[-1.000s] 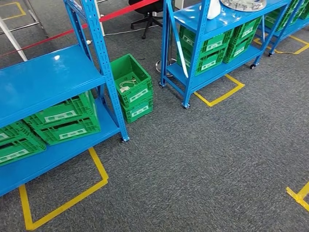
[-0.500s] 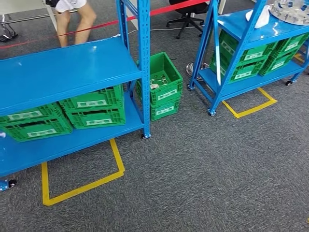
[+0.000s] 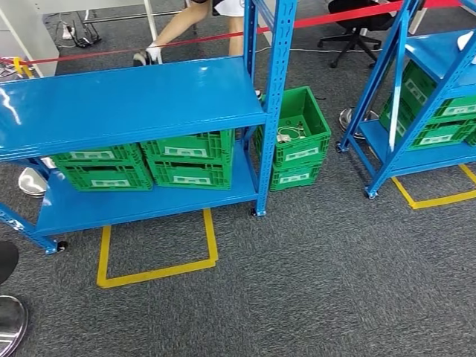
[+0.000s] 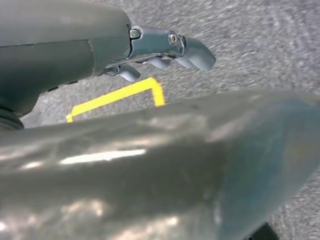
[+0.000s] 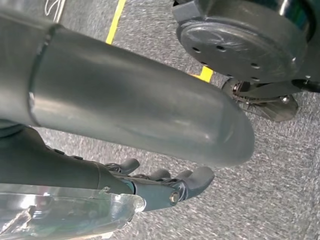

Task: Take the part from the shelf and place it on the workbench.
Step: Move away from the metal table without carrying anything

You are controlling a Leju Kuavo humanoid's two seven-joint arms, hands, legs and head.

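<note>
Left hand (image 4: pixel 166 50), fingers (image 4: pixel 196 52) extended and empty, above grey carpet (image 4: pixel 264 40) with yellow tape corner (image 4: pixel 151 90).

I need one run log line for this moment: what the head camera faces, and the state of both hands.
facing: blue shelf, top bare, green crates below | left hand: open, over carpet | right hand: open, over carpet | part: not held

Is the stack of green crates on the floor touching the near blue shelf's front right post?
Cannot tell. In the head view the green crates sit right beside the post, which overlaps their edge, hiding any contact or gap.
</note>
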